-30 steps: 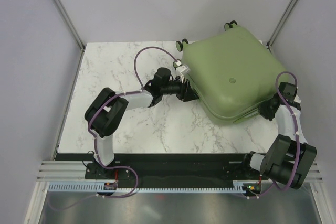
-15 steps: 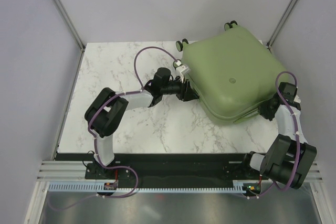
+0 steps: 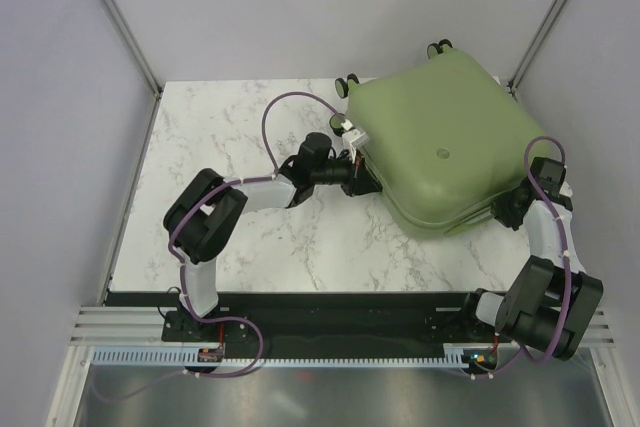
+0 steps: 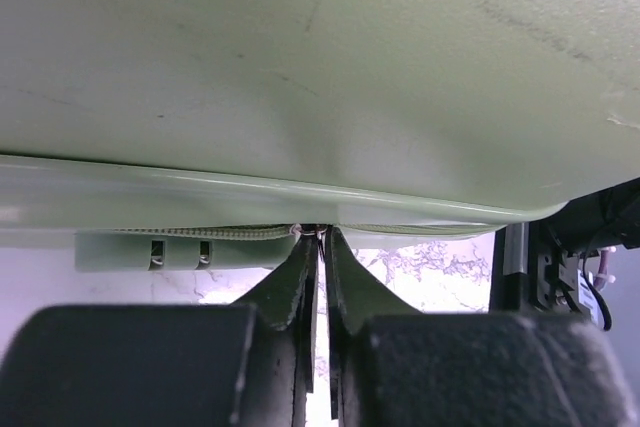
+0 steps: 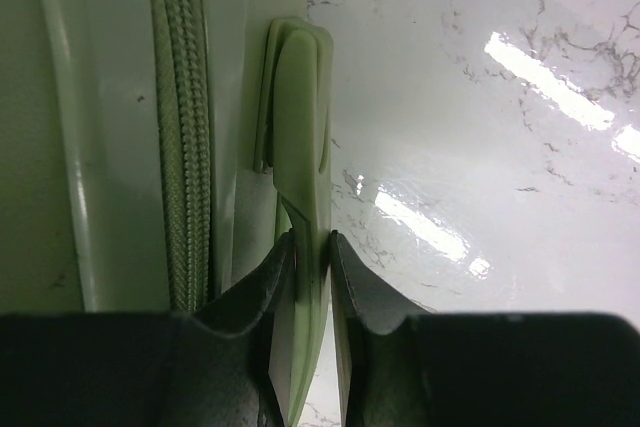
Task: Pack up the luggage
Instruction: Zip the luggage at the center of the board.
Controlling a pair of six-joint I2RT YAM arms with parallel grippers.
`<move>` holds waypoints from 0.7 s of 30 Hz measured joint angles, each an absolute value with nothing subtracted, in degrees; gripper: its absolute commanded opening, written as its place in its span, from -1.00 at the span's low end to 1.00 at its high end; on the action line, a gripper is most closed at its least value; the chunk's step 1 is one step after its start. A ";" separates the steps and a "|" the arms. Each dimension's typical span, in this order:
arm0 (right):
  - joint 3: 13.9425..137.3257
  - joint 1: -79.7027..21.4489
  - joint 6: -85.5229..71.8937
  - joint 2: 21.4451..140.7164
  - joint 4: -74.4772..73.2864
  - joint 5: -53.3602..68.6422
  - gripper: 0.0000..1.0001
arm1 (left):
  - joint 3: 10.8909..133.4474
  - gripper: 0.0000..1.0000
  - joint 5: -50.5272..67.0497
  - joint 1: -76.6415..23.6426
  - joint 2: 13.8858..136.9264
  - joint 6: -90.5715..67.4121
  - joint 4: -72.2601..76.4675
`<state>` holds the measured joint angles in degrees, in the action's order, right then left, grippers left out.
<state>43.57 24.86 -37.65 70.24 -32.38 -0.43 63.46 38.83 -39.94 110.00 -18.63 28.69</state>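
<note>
- The large, light sage-green, hard-shell luggage (image 3: 440, 147) is lying closed and flat on the white marble-patterned desk (image 3: 250, 127). It is occupying the far right portion, with its wheeled end at the desk's far edge.
- Its black-and-green wheels (image 3: 438, 48) are pointing toward the far side, and a small round emblem (image 3: 441, 155) is showing on the upper shell.
- The left claw (image 3: 362, 175) is meeting the luggage's left side, at the seam between the two shells.
- In the left wrist view its jaws are standing narrow, almost together, with the tips touching the green zipper (image 4: 240, 233).
- A small silvery piece (image 4: 298, 230) is sitting at those tips; whether it is being pinched cannot be told.
- The right claw (image 3: 503, 209) is reaching the luggage's near right side.
- In the right wrist view it is clamping the pale green moulded handle (image 5: 300, 97) between its fingers, just beside the ribbed zipper.
</note>
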 measured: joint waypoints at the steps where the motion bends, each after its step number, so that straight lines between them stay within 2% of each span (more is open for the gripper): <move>1: 43.53 24.86 -37.65 70.24 -32.32 -0.45 -0.49 | 63.46 -0.94 38.46 -39.94 110.00 -18.59 28.32; 11: 42.33 24.86 -37.69 69.19 -31.03 -0.45 -0.50 | 63.46 -0.95 34.04 -40.14 109.43 -18.24 24.99; 12: 42.22 24.86 -37.69 69.14 -30.89 -0.45 -0.57 | 63.48 -0.95 33.47 -40.16 109.21 -18.24 24.56; 13: 42.06 24.86 -37.76 69.04 -30.79 -0.49 -0.73 | 63.48 -0.95 32.88 -40.10 108.95 -18.24 24.03; 15: 41.91 24.86 -37.71 68.95 -30.70 -0.67 -0.86 | 63.59 -0.95 31.97 -39.90 108.55 -18.28 23.00; 18: 41.65 24.80 -37.85 68.71 -30.55 -0.97 -0.90 | 64.14 -0.95 31.88 -39.29 108.44 -18.48 21.87; 19: 41.41 24.73 -37.89 68.53 -30.30 -1.08 -0.99 | 64.23 -0.95 31.94 -39.18 108.36 -18.65 21.47; 21: 40.82 24.71 -37.93 68.07 -29.69 -1.13 -1.00 | 64.29 -0.95 32.08 -38.96 108.27 -18.87 21.04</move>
<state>40.82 24.71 -37.93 68.07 -29.69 -1.13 64.29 32.08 -38.96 108.27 -18.87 21.04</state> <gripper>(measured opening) 0.112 0.030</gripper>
